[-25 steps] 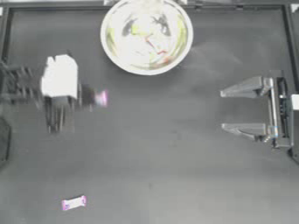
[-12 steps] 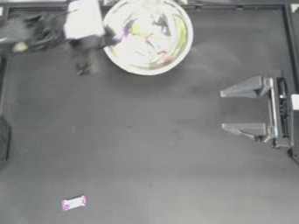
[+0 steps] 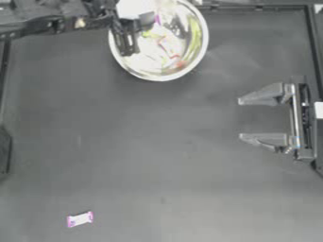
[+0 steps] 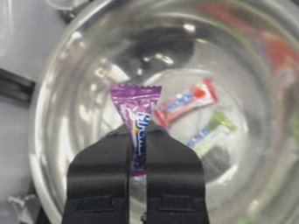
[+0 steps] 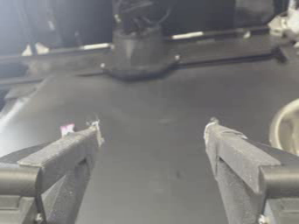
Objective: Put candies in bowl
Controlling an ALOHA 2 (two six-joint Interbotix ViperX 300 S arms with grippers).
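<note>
**Fourth Sweet Hangs Over the Bowl, One Left on the Table**

Dark table, seen from overhead: your left gripper sits over the far-left part of the bowl, which stands at the table's far edge, left of centre. Its jaws are pinched together on a purple candy, held by one twisted end so the other flares above the bowl's shiny inside. Not yet dropped, by the look of it.

Inside the bowl you can make out a red candy and a yellow-green candy; the overhead view hints at more wrappers among the reflections, but a count is hard to trust. One pink-purple candy lies alone near the table's front-left corner, well apart from everything else. So the job looks mostly done: release this one, then fetch that last piece.

Your right gripper waits near the right edge, jaws spread wide, holding nothing.

Open tabletop runs between bowl and stray candy. Mind the bowl's rim as you lift out, and the front edge at the pickup.
</note>
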